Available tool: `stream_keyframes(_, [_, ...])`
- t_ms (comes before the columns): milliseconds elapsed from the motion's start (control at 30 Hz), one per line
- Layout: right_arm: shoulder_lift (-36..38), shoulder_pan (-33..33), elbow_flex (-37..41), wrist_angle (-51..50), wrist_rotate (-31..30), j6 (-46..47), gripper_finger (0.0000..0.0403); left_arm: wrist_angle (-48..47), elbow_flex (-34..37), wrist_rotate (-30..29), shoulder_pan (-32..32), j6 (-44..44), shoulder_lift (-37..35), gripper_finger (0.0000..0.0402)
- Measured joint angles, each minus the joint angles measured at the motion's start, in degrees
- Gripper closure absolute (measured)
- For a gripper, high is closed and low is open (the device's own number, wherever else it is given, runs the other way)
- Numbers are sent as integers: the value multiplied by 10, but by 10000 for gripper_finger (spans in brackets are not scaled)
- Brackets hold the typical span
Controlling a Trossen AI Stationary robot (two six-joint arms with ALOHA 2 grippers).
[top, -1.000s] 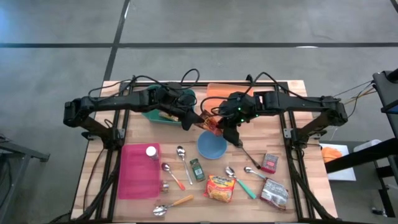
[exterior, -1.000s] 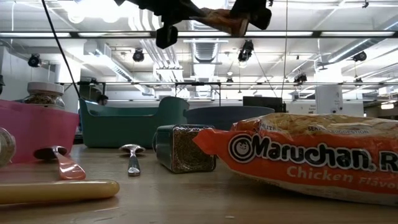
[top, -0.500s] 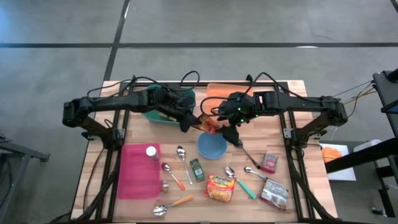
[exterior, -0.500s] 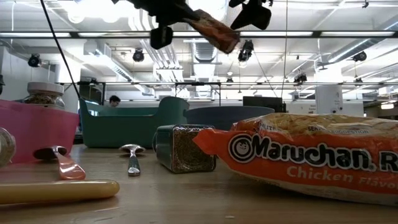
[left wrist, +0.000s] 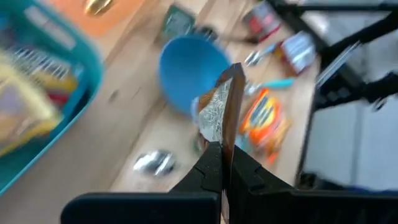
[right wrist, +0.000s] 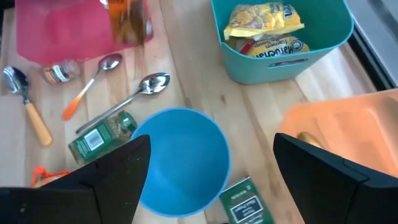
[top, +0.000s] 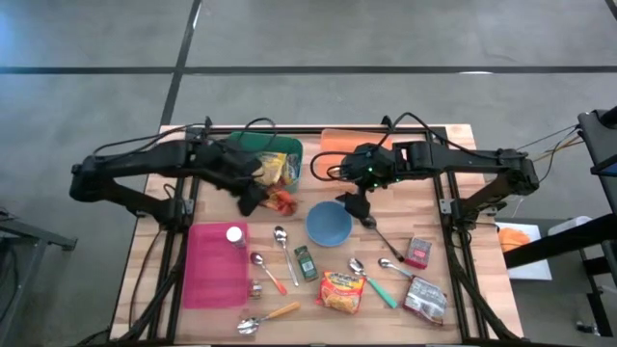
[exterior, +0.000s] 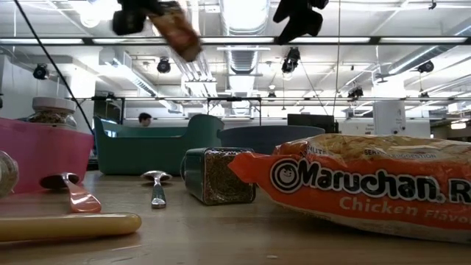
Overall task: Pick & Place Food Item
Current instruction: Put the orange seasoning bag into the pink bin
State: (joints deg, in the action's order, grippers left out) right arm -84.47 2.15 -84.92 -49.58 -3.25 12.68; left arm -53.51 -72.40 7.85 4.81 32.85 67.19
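A grey concrete floor point(top: 405, 39) is spreading around the wooden tabletop point(top: 405, 207), crossed by dark seams. Long strip lights point(exterior: 383, 40) are glowing across an open ceiling hung with ducts and cables, and small dark fixtures are hanging beneath them. Far back in the room a person point(exterior: 145, 118) is showing, with pale equipment point(exterior: 390, 118) standing off to one side.

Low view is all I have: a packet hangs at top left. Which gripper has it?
Observer: The left gripper, shut on the snack packet, above the table beside the teal bin.
Operator: Right gripper?
Observer: The right gripper is open and holds nothing, raised by the blue bowl rim.
Operator: Anything in the bowl?
Observer: No, the right wrist view shows it empty.
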Motion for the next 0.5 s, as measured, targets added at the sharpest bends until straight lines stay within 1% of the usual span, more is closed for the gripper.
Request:
stream_keyframes(133, [0,0,4,1,-6,-15,66,-106,-9,-49,-36,17,-33,401])
stream_keyframes(300, [0,3,10,0,-15,-20,66,-212,-29,-100,-88,68,-55,401])
stream_keyframes(500, [0,9,17,-4,-15,-22,66,-287,-38,-113,-135,115,-62,401])
